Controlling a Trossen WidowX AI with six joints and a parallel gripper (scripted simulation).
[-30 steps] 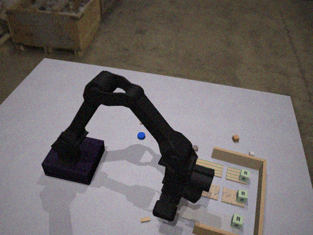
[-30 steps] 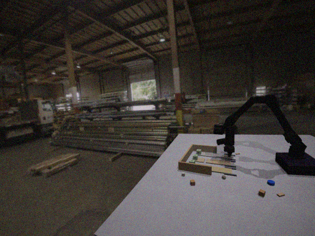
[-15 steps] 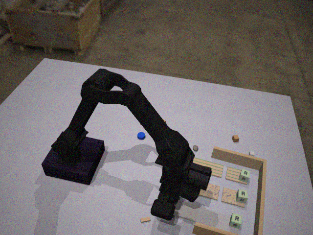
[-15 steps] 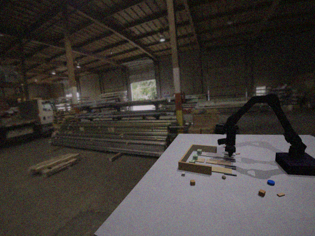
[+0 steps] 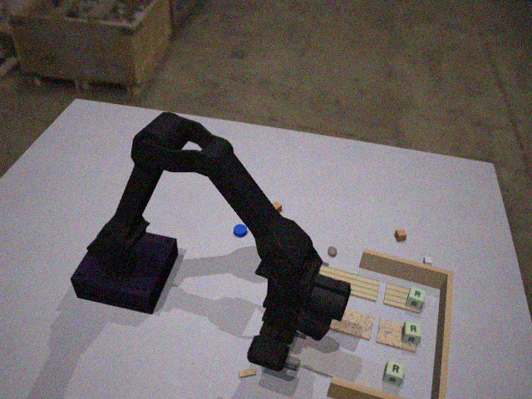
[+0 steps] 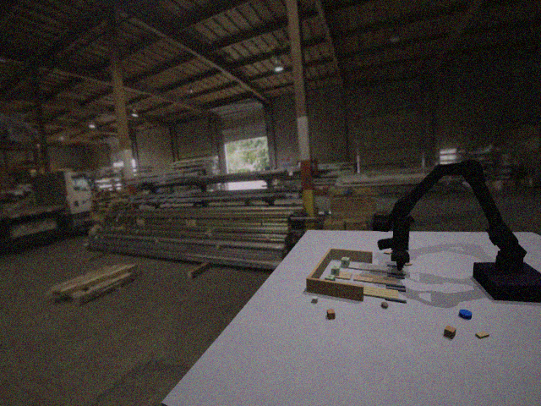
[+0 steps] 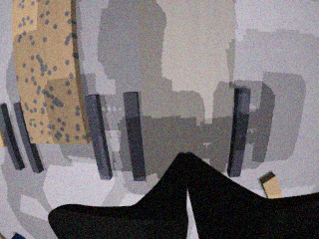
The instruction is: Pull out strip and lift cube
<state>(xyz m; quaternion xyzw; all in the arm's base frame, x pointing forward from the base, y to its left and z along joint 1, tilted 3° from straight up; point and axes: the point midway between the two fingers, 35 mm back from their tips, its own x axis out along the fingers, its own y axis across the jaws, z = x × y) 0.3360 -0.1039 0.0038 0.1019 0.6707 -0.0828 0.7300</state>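
Observation:
A plain pale strip [image 5: 343, 362] [image 6: 371, 269] [image 7: 199, 50] runs under shadow with no gap visible; part is hidden by the arm in the top view. A green cube marked R [image 5: 392, 372] [image 6: 345, 262] stands at its far end. The speckled strip [image 5: 354, 324] [image 7: 50, 75] and the green-striped strip [image 5: 357, 285] [image 6: 379, 292] each show a gap, with R cubes [image 5: 411, 332] [image 5: 415, 298] on their far pieces. My gripper [image 6: 400, 267] [image 7: 184, 158] is shut and empty, over the near end of the plain strip, between its dark rails.
A wooden wall [image 5: 446, 322] [image 6: 334, 289] encloses the cubes' end on three sides. Dark rails [image 7: 135, 134] [image 7: 239, 131] flank the near strip ends. A blue disc [image 5: 239, 230], a stone [image 5: 332, 251], an orange-brown cube [image 5: 400, 235] and a small wooden piece [image 5: 247, 372] [image 7: 271, 184] lie around.

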